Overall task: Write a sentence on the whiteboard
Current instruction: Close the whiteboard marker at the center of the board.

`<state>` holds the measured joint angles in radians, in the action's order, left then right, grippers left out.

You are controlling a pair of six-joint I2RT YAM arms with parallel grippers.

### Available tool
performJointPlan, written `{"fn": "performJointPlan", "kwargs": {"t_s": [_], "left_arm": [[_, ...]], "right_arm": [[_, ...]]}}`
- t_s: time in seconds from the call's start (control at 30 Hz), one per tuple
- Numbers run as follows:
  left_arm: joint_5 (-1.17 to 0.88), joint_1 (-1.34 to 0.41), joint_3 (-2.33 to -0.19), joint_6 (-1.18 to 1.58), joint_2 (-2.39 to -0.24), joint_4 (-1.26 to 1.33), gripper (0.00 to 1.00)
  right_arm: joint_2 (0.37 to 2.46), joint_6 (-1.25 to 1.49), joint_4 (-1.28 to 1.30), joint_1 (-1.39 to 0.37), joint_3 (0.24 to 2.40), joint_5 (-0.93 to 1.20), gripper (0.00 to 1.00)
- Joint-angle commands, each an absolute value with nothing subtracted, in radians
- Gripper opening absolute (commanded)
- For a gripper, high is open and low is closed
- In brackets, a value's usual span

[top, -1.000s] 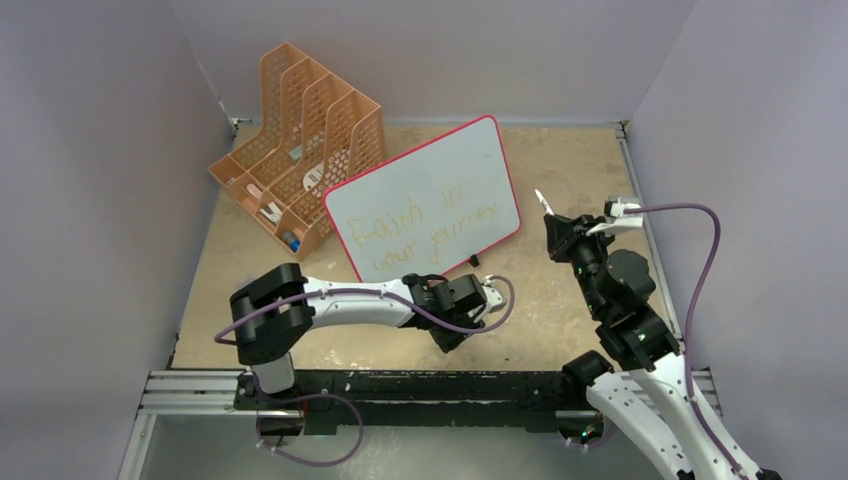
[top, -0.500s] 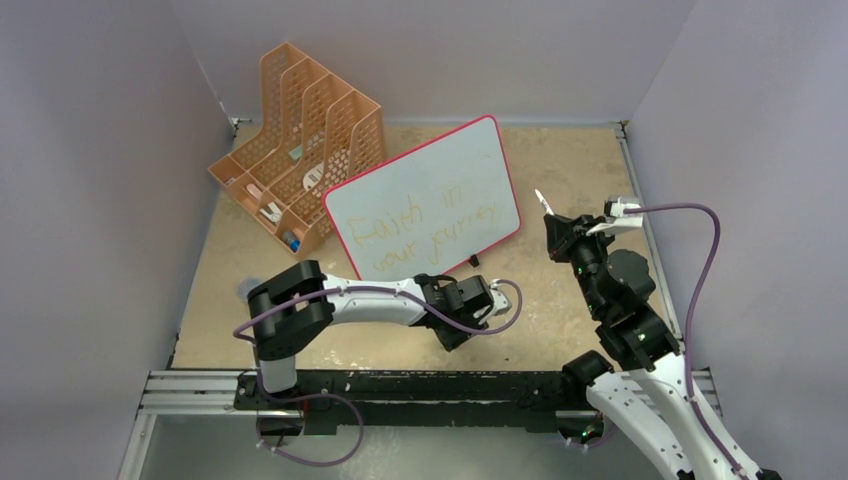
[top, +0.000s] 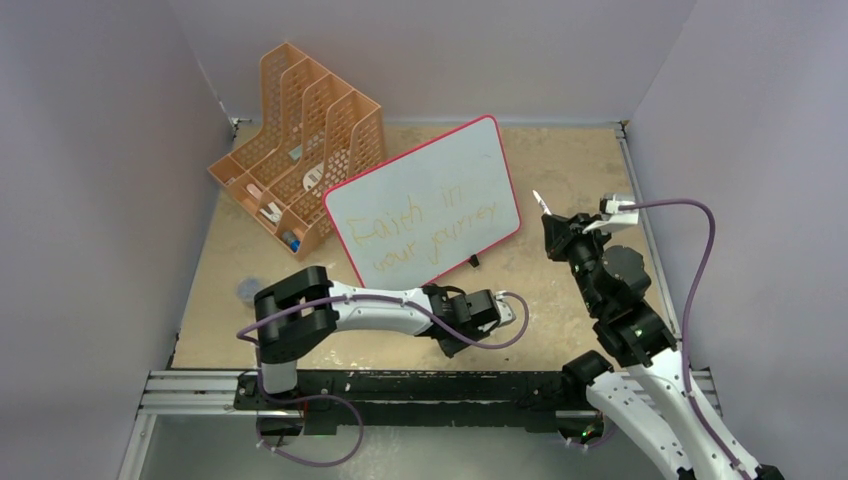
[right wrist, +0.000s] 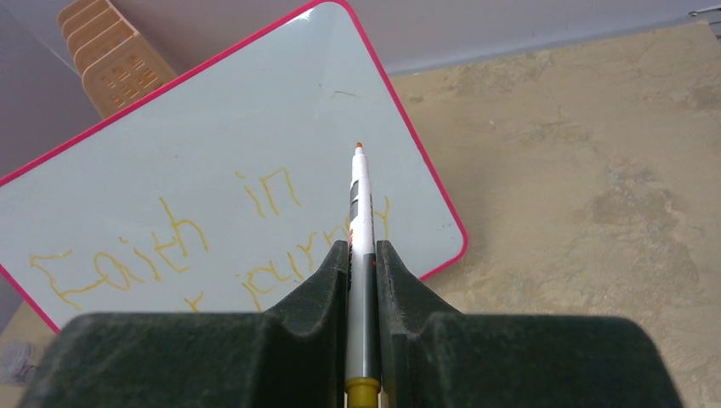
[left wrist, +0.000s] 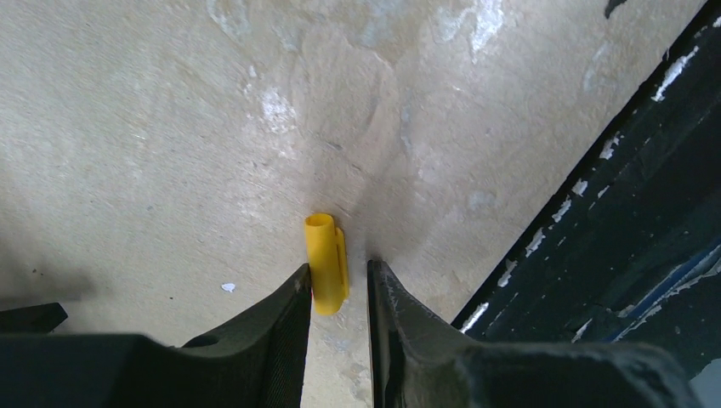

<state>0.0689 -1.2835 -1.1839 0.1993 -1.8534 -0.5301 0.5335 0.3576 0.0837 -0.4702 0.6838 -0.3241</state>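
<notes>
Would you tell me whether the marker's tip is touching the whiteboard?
Apart: the top view shows bare table between the marker and the whiteboard.

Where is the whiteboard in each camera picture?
Top external: the whiteboard is in the middle, right of the orange file rack.
Left wrist: not in it.
Right wrist: the whiteboard fills the upper left, behind the marker.
Shared landmark: the orange file rack, by the board's far left side in both views.
</notes>
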Motion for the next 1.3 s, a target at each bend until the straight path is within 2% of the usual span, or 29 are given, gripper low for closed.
{"fn": "performJointPlan", "kwargs": {"t_s": [0.0,0.17,0.4,0.57,0.97,1.27], "left_arm": [[0.081,-1.305,-1.175,0.229,-1.909,-0.627,0.27],[0.102,-1.307,-1.150,0.232,-1.888,-0.616,0.26],[0.152,-1.305,-1.126,0.191,-1.823,-0.555,0.11],[0.212,-1.285,-1.072,0.132,-1.685,-0.492,0.00],[0.235,-1.135,-0.959,-0.123,-1.283,-0.357,0.00],[0.220,-1.085,-0.902,-0.410,-1.094,-0.212,0.00]], "right_arm": [[0.530,0.350,0.040,-0.471,0.689,-0.344,0.00],[0.529,0.349,0.041,-0.471,0.689,-0.343,0.00],[0.523,0.346,0.052,-0.471,0.700,-0.336,0.00],[0.536,0.348,0.096,-0.471,0.753,-0.289,0.00],[0.606,0.329,0.233,-0.471,0.917,-0.063,0.00],[0.662,0.261,0.261,-0.471,0.980,0.140,0.00]]}}
